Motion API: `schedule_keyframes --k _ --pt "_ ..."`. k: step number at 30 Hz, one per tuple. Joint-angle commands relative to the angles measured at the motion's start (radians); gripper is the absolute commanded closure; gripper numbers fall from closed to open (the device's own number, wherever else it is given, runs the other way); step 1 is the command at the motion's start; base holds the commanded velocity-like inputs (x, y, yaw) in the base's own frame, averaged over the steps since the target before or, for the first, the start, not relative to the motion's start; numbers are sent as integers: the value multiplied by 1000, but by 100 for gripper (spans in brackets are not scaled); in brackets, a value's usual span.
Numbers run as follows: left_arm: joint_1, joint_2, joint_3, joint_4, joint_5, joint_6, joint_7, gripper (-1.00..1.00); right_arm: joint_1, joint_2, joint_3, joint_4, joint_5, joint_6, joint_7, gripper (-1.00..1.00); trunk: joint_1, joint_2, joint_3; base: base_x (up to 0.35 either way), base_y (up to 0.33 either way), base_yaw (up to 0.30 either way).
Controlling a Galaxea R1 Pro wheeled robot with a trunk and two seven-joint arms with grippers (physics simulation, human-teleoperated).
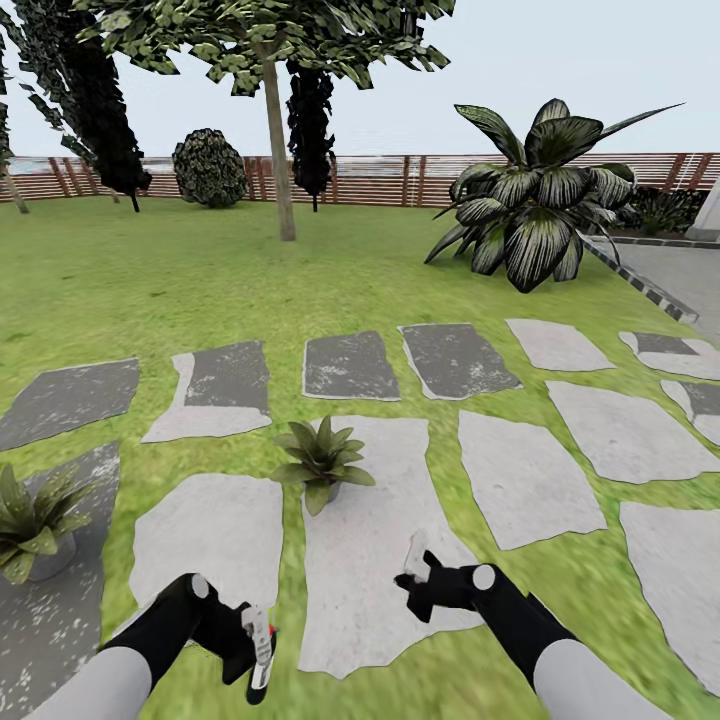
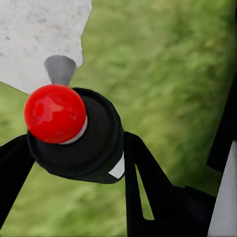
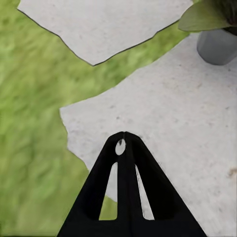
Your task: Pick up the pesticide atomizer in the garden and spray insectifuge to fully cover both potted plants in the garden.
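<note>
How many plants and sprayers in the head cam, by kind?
Small potted plants: 2, one on the pale stone, one at the left edge
Large striped-leaf plant: 1
Pesticide atomizer, in the left hand: 1
Total: 4

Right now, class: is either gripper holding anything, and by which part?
The left gripper holds the spray bottle, its fingers clamped around the dark body. The right gripper is shut and holds nothing.

Green lawn [image 1: 150, 290], grey stepping stones [image 1: 520, 480], brown slatted fence [image 1: 380, 180], trees [image 1: 275, 120], pale sky
</note>
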Motion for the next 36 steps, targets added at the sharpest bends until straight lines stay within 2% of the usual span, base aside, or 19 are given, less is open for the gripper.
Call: schedule_keyframes --k 1,5,8,12,27,29,36 --pt "-4 -15 2 -1 -23 21 -7 100 -1 1 1 -1 13 -6 5 100 0 0 -1 0 0 0" --pt "-9 -59 2 -1 -57 91 -8 100 -1 23 3 0 55 -6 10 100 0 0 -1 0 0 0" --pt "-9 -70 1 -1 -61 98 -9 100 -1 42 3 0 70 -6 41 100 0 0 -1 0 0 0" --pt "-10 -73 1 -1 -63 100 -11 100 -1 55 2 -1 74 -8 85 100 0 0 -1 0 0 0" --pt "-36 -75 5 0 -49 81 -32 100 -3 58 3 1 75 -12 92 100 0 0 -1 0 0 0" --pt "-36 -81 5 0 -49 72 -4 100 -3 77 4 -1 80 -12 136 100 0 0 -1 0 0 0" --pt "-29 -82 5 7 -49 35 37 100 -6 116 4 -1 88 -12 146 100 0 0 -1 0 0 0"
